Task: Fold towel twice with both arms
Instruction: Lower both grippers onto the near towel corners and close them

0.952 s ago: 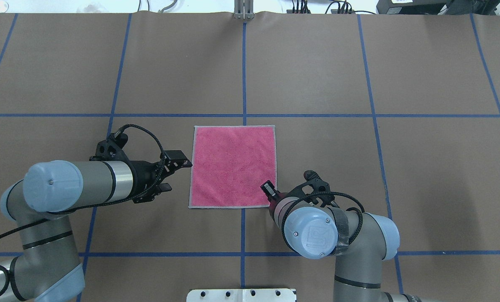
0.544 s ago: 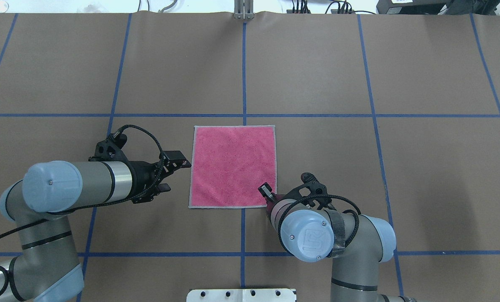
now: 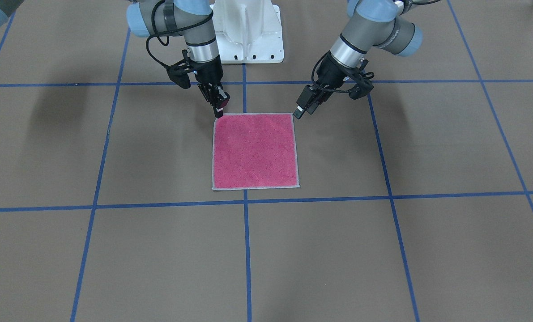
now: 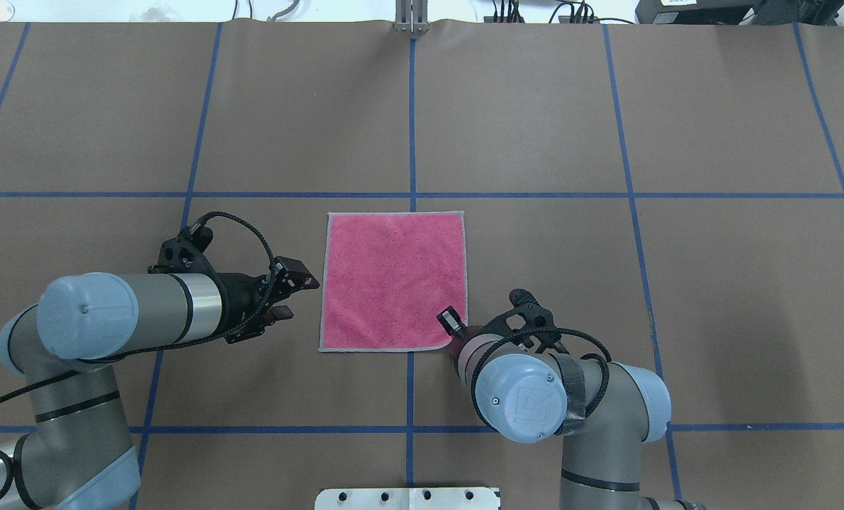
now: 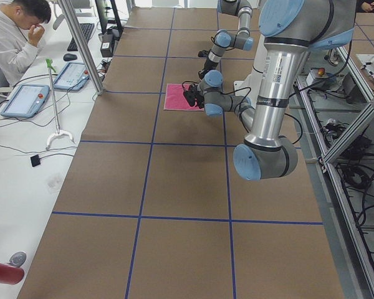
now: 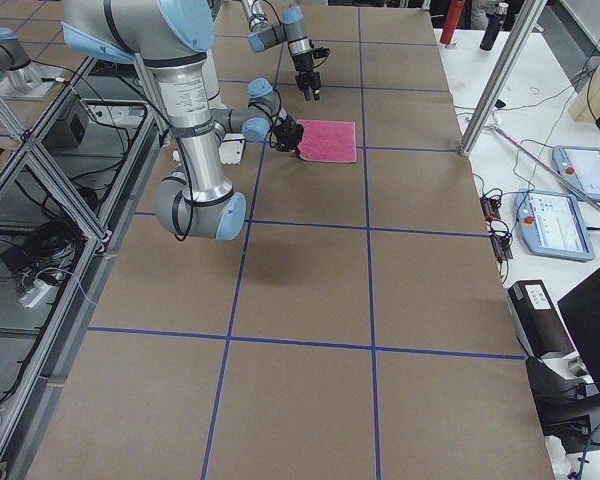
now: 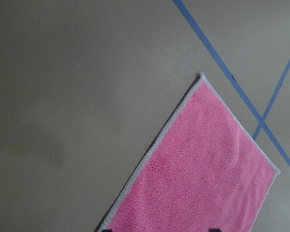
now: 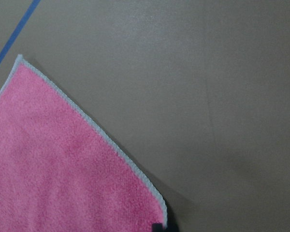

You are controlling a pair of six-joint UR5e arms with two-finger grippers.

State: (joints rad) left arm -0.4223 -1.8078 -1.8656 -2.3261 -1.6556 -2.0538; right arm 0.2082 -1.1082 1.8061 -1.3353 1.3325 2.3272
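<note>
The towel (image 4: 393,281) lies flat, pink face up, near the middle of the table (image 4: 677,297) (as seen from overhead). The right gripper (image 4: 453,326) is at its 5 o'clock corner; it is shut. The left gripper (image 4: 302,297) hovers just off its 8 o'clock edge, jaws wide apart.

Towel (image 4: 392,280) on table (image 4: 535,106), left pincer (image 4: 302,297) beside its left edge, right pincer (image 4: 451,322) over near-right corner.

The overhead camera looked forward and down on the table (image 4: 535,106); the front one faced back. Side cameras looked along from either end. Wrist cameras hung close, both sharing the towel (image 7: 198,169).
</note>
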